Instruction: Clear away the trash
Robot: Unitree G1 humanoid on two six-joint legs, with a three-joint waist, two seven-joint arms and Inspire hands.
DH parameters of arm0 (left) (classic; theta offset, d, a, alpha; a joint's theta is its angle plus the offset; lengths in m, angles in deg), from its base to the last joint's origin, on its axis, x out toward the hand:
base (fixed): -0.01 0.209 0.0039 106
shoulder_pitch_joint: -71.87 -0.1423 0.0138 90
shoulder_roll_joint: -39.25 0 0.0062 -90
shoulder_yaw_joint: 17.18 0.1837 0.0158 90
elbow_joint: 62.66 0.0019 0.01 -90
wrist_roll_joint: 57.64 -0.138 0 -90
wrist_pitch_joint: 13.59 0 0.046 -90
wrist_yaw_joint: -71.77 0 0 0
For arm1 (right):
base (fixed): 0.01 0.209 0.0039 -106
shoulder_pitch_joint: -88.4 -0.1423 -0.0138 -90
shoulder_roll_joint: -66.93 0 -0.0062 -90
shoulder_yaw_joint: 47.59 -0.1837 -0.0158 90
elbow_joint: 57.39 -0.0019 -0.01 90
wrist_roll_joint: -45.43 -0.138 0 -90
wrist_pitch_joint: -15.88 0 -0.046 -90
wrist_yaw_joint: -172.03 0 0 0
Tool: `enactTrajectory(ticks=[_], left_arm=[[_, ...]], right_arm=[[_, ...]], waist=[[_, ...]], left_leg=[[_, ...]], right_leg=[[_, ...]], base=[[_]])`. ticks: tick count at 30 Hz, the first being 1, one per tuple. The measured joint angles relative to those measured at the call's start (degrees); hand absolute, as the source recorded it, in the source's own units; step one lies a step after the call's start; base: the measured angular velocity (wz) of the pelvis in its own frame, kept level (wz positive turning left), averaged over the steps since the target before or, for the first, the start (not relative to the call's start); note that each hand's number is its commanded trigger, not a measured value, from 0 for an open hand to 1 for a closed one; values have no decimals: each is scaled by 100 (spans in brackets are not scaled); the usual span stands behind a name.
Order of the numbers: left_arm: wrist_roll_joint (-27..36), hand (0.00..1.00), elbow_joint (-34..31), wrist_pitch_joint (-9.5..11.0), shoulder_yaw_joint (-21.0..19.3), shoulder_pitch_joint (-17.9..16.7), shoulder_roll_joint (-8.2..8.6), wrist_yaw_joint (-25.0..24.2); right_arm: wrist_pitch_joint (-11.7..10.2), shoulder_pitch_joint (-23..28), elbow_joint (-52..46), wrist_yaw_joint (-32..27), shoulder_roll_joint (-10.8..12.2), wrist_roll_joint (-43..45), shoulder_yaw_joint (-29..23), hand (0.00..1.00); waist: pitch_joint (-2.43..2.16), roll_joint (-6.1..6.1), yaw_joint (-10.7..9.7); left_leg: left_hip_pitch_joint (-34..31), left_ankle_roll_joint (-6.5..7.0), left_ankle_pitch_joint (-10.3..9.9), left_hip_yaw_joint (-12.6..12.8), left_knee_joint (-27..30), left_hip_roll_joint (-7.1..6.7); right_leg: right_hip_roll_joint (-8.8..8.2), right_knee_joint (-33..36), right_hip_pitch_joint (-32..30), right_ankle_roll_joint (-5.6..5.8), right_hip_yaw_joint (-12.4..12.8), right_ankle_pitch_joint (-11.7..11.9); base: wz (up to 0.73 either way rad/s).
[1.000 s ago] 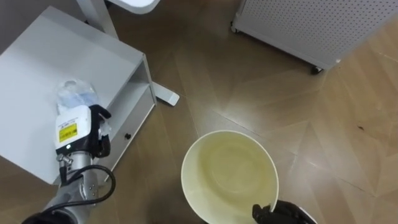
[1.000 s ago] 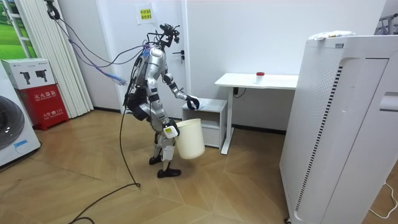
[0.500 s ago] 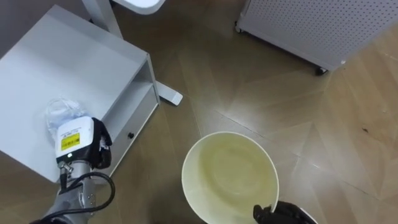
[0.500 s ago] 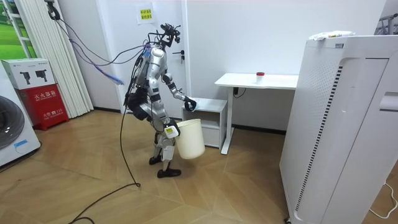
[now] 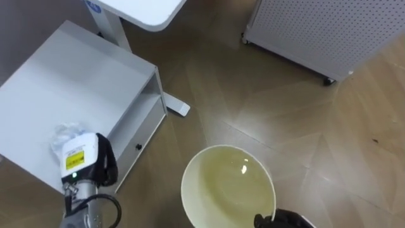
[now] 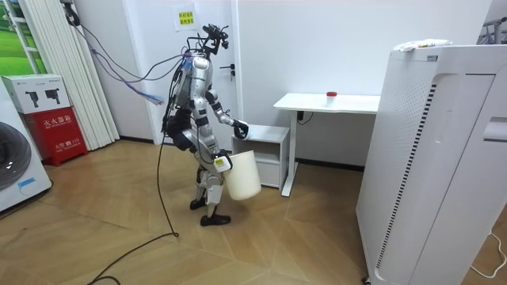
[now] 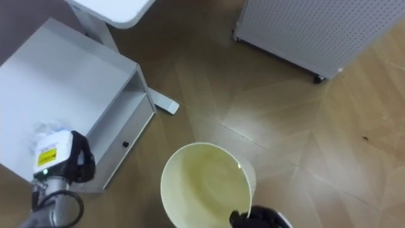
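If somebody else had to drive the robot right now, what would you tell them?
Left hand: at the crumpled plastic bag on the white cabinet; whether it grips the bag is unclear.
Right hand: holds the bucket by its rim, over the floor beside the cabinet.
Done: the bucket is in position; nothing is in it yet.
Left: lift the bag off the cabinet and drop it in the bucket.

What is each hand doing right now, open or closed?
Left hand: over the crumpled plastic on the white cabinet; closed.
Right hand: closed on the bucket rim.
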Motion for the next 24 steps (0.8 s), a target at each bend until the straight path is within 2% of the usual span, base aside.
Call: enactTrajectory(ticks=[4,6,7,9,10,11,12,13,15,18,19,20,22,24], left_arm=[[455,100,-506,370,-12,-302,289,-104],[987,100,-620,601,199,-453,504,-315],[1238,100,-759,614,318,-610,599,-481],[1594,100,-958,621,591,-834,721,-784],[1838,100,-1019,622,785,-948,859,-1048],[1922,100,-1022,622,848,-1003,917,-1178],[2025,100,-1019,621,937,-1127,991,-1443],[2155,100,-1023,621,1074,-1244,1105,-1728],[2417,100,-1110,615,1286,-1396,1168,-2183],[2855,100,-1367,602,1518,-1643,1157,-2875],[2958,100,-1405,579,1599,-1710,1180,-3158],[2990,100,-1404,569,1620,-1737,1199,-3294],[3147,100,-1397,492,1734,-1857,1234,-3776],[3364,100,-1394,439,1761,-1930,1225,-3969]], right_arm=[[-182,9,175,9,110,314,52,100],[-190,15,193,10,155,411,127,100],[-191,48,216,10,209,415,176,100],[-190,78,218,14,255,460,280,100],[-188,89,232,42,277,624,287,100],[-189,93,261,64,301,662,288,100],[-186,129,283,100,332,664,287,100],[-186,199,286,107,346,649,295,100],[-185,252,328,115,386,612,339,100],[-188,284,382,155,469,639,328,100],[-185,323,372,164,471,651,328,100],[-185,352,351,168,471,663,328,100],[-194,429,277,168,462,705,322,100],[-202,446,279,209,435,782,335,100]], waist=[[-7,-19,120],[-35,-66,211],[-68,-117,249],[-97,-127,259],[-101,-128,274],[-109,-136,290],[-143,-158,348],[-199,-165,416],[-246,-191,469],[-298,-254,508],[-339,-253,543],[-354,-252,555],[-363,-246,569],[-363,-249,586]], left_leg=[[168,-8,7,59,-142,3],[285,-7,33,104,-256,-11],[391,-8,48,146,-350,-32],[496,-5,63,147,-437,-48],[570,-1,78,154,-487,-54],[629,2,81,165,-531,-60],[750,6,92,184,-613,-73],[847,8,94,191,-661,-85],[955,8,94,194,-704,-87],[1033,9,94,203,-721,-86],[1043,13,97,208,-736,-77],[1051,16,106,210,-758,-80],[1154,28,161,248,-874,-90],[1224,27,169,288,-908,-88]], right_leg=[[-6,-112,143,1,-26,2],[-8,-204,236,16,-14,12],[-20,-240,300,19,8,13],[-31,-354,415,29,-35,15],[-30,-432,508,51,-50,23],[-24,-471,560,64,-40,32],[-21,-502,660,82,-15,45],[-24,-527,736,91,-1,50],[-20,-584,846,102,-9,56],[-11,-633,922,107,-2,59],[3,-677,943,118,-3,79],[2,-695,947,119,-1,93],[-8,-787,1036,121,-16,149],[-20,-800,1080,113,-32,161]], base=[[-7],[-4],[-6],[4],[6],[0],[-8],[-8],[0],[0],[-3],[0],[0],[-8]])
